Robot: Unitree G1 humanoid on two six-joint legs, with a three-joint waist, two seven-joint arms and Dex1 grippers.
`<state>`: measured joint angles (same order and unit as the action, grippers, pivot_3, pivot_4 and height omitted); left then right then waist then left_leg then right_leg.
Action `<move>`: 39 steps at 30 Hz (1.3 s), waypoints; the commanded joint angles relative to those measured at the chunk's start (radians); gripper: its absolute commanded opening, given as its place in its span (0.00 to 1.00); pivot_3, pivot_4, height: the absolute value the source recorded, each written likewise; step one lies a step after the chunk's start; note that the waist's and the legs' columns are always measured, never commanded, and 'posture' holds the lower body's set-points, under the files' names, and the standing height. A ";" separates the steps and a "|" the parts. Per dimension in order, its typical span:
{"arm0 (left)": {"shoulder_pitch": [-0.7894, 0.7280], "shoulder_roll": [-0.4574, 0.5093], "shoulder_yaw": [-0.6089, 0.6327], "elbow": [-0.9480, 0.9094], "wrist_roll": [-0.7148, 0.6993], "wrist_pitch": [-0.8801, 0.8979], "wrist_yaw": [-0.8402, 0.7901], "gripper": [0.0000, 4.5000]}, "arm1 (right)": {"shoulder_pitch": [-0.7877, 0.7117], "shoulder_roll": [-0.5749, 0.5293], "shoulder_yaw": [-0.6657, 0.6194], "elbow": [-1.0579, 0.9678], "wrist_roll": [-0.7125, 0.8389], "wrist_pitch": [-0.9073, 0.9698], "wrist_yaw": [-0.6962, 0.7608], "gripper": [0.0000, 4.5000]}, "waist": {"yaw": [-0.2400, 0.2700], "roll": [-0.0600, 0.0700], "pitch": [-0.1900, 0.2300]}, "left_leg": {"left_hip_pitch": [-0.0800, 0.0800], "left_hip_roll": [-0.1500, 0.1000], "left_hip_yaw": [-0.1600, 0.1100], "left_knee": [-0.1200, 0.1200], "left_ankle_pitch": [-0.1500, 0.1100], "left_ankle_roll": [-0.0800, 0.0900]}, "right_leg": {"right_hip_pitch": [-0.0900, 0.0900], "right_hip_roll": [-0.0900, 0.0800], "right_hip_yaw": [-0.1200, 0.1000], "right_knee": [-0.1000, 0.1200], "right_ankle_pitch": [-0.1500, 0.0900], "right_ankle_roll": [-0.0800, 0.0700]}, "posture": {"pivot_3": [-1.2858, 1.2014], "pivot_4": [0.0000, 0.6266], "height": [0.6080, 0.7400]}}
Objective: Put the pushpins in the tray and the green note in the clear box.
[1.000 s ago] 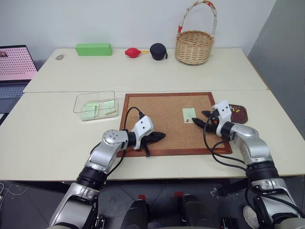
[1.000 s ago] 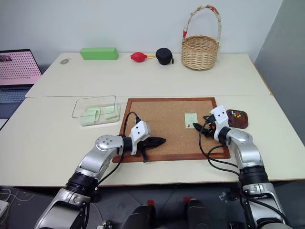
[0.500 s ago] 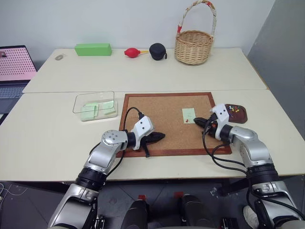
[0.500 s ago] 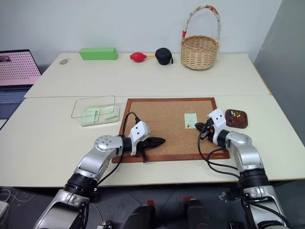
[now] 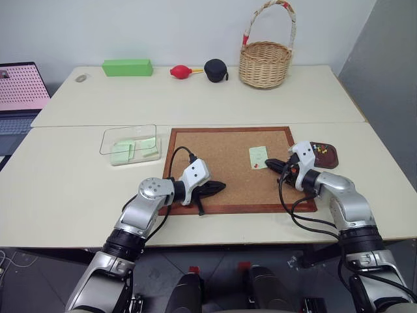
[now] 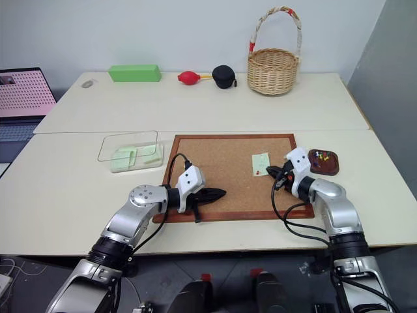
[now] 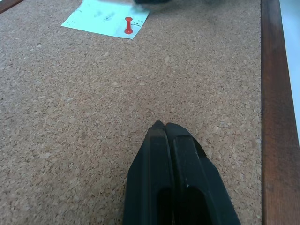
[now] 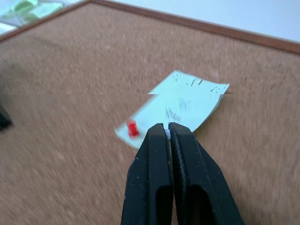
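Nearest, the left gripper point(image 5: 220, 186) lies low over the near part of the corkboard point(image 5: 221, 147), its two black fingers pressed together with nothing between them; the left wrist view shows this plainly, tips meeting over bare cork. That view also catches the red pushpin point(image 7: 128, 25) standing in a corner of the green note point(image 7: 106, 17) ahead, which in the head views is no more than a red speck at the note's near edge.

To the right, the right gripper point(image 5: 271, 163) sits just beside the note's near right corner, above the board. Its fingers are clenched too. The right wrist view shows a thin pale sliver pinched at the very tips, but what it is cannot be made out. From there the fingertips cover the note's near edge, so whether they touch the paper is unclear, and the note's faint scribbles are unreadable.

The note lies on the right half of the corkboard, the red pin at its near left corner. No teal pin can be picked out on the board.

Just off the board's right edge, partly hidden behind the right wrist, is the tray point(image 5: 329, 155), with a few tiny coloured dots in it, too small to count.

Left of the board stands the clear box point(image 5: 129, 143), holding several pale green slips.

Farthest, along the back of the table: a green block point(image 5: 128, 67), a red bulb point(image 5: 180, 71), a black pouch point(image 5: 216, 70) and a wicker basket point(image 5: 265, 64). A laptop point(image 5: 21, 88) is cut off at the left edge
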<state>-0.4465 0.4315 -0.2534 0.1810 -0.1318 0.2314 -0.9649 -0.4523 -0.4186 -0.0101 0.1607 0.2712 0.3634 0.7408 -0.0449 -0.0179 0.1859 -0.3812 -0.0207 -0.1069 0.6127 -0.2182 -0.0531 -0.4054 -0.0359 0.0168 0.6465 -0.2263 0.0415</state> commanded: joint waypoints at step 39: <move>-0.001 0.004 -0.035 0.071 0.055 -0.010 0.017 0.00 | -0.084 -0.203 -0.174 0.325 -0.171 -0.222 -0.231 0.54 | 0.006 0.001 0.000 | 0.000 -0.001 0.001 0.000 0.000 0.000 | 0.001 0.000 0.001 0.000 0.000 0.000 | 0.52 0.24 1.00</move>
<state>-0.4621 0.4295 -0.2695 0.2068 -0.1163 0.2072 -0.9609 -0.5083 -0.6018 -0.1553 0.5079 0.0935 0.1678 0.5204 -0.0394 -0.0172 0.1854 -0.3810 -0.0214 -0.1057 0.6130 -0.2180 -0.0529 -0.4047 -0.0363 0.0178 0.6463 -0.2262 0.0418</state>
